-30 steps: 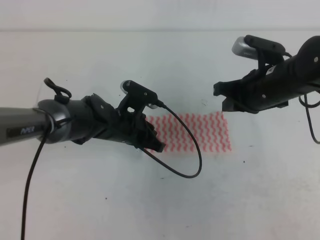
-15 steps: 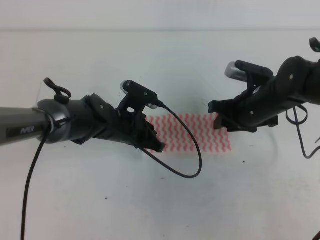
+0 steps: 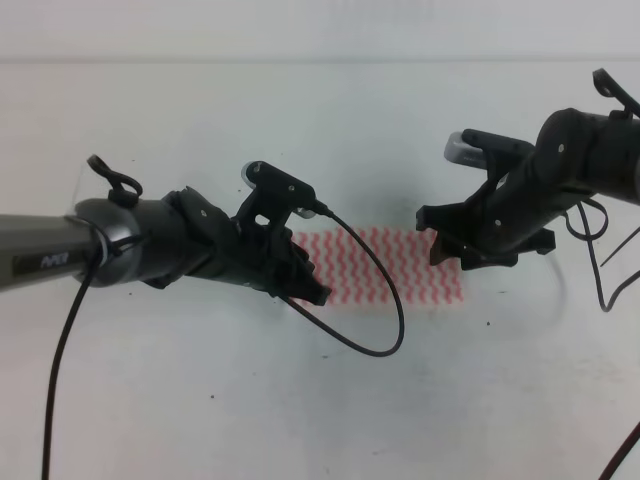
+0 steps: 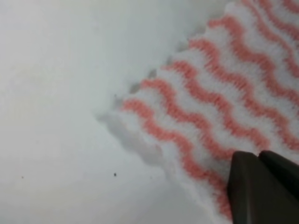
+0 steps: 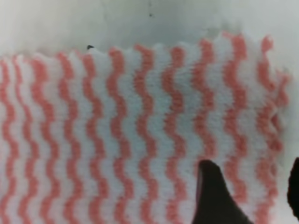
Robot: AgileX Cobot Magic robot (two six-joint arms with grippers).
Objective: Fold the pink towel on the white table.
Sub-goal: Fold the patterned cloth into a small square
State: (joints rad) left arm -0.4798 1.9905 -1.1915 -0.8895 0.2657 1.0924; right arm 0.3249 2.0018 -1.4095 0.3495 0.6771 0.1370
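2 pincers meet the pink towel [image 3: 385, 265]: left [image 4: 261, 186] seemingly clamping, right [image 5: 252, 191] spread above.

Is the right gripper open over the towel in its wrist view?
Yes, the right gripper's fingers stand spread apart above the pink towel.

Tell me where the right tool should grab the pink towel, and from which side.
Probably its free right edge: the pink towel lies flat on the white table, so come from above. The right tool hangs open there; the left tool covers the opposite corner.
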